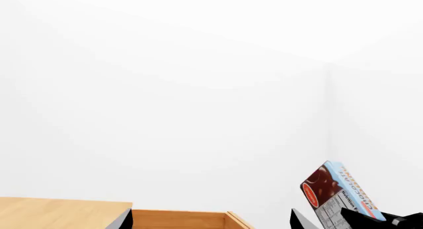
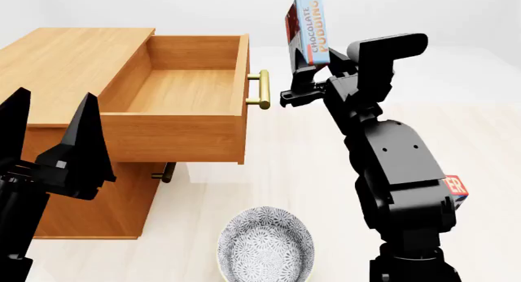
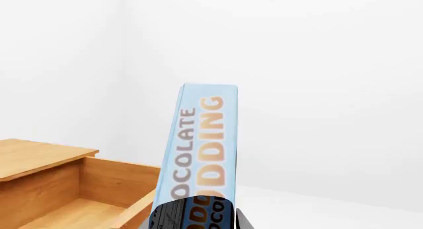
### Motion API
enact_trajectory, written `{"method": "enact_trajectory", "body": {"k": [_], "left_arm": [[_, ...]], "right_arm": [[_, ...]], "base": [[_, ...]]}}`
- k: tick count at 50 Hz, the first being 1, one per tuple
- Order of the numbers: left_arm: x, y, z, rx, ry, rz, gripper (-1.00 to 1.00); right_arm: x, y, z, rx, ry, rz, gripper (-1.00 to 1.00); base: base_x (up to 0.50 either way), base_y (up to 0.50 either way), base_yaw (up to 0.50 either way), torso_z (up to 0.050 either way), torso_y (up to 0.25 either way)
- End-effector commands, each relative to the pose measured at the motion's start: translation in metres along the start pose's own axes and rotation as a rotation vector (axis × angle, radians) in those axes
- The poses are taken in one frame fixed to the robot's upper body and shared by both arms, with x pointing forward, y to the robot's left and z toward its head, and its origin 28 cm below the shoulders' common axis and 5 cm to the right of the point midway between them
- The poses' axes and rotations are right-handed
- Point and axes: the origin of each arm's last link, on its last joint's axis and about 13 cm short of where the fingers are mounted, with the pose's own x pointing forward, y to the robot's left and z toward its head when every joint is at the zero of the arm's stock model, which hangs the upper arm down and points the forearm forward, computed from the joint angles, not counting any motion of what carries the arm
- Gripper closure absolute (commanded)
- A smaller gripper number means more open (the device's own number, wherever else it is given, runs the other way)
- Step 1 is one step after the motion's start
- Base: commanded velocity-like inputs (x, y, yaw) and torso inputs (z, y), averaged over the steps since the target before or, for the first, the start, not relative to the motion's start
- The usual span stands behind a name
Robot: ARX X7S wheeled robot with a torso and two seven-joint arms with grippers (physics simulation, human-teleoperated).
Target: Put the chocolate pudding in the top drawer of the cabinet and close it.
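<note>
Cabinet: honey-brown wood, sits left of the R gripper, behind the L one.
Top drawer: pulled fully out, interior bare wood; brass bar handle just left of the R gripper, not touching. Lower drawer handle partly seen beneath the open drawer.
R arm: black, raised, wrist level w/ drawer front.
R gripper: fingers clamped on lower end of the pudding.
L gripper: two black fingers pointing up, spread apart, nothing between; in front of cabinet side.
Bowl: patterned grey-white, on floor, below and left of the R arm.
Pudding: thin carton, held upright on edge above R gripper, "CHOCOLATE PUDDING" on blue side; in air right of drawer handle, outside drawer.
Red-label box: small, partly hidden behind R arm.
</note>
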Motion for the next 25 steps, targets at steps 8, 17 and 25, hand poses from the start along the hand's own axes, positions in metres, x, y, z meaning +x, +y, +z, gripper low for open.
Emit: {"method": "enact_trajectory", "body": {"k": [8, 17, 25], "left_arm": [[-0.004, 0.003, 0.002, -0.011, 0.005, 0.014, -1.00], [-0.005, 0.007, -0.002, -0.019, 0.011, 0.027, -1.00], [-0.004, 0.009, -0.006, -0.026, 0.019, 0.032, -1.00]], "right_arm": [[0.021, 0.032, 0.022, 0.012, -0.082, 0.184, 1.00], [0.030, 0.040, 0.024, 0.025, -0.077, 0.256, 1.00], [0.032, 0.042, 0.021, 0.037, -0.052, 0.318, 1.00]], "base": [[0.00, 0.00, 0.00, 0.000, 0.000], [0.00, 0.00, 0.00, 0.000, 0.000], [0.00, 0.00, 0.00, 0.000, 0.001]]}}
